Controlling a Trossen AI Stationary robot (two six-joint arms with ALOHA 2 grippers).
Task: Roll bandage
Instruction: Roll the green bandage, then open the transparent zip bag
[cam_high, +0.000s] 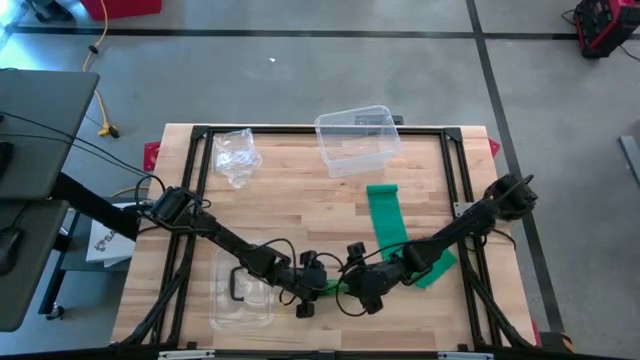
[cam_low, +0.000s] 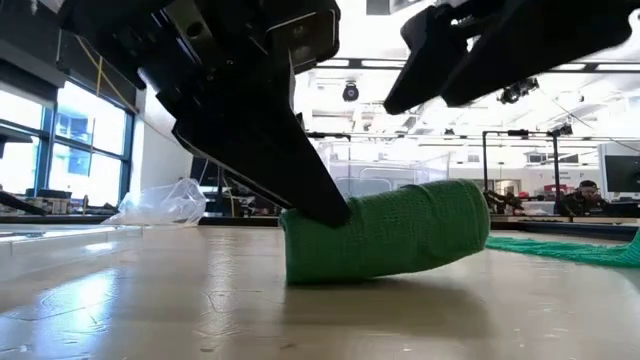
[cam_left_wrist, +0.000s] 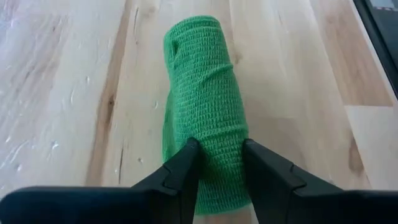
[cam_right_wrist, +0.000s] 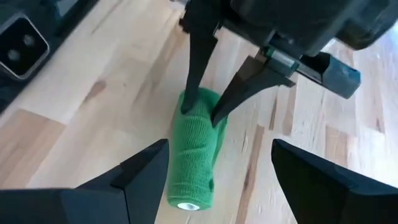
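Green bandage roll (cam_left_wrist: 202, 106) lies pinched in left claw (cam_left_wrist: 221, 162).

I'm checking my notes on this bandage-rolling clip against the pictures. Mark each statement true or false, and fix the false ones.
1. The left gripper is pinching one end of the green roll. True.
2. The right gripper is clamped on the roll. False: its fingers stand wide apart, one on each side of the roll, touching nothing.
3. The roll lies on its side on the table. True.
4. All the bandage is wound up. False: a flat green strip still trails across the table.
5. The clear tub sits on top of the strip. False: it stands apart, beyond the strip's far end.
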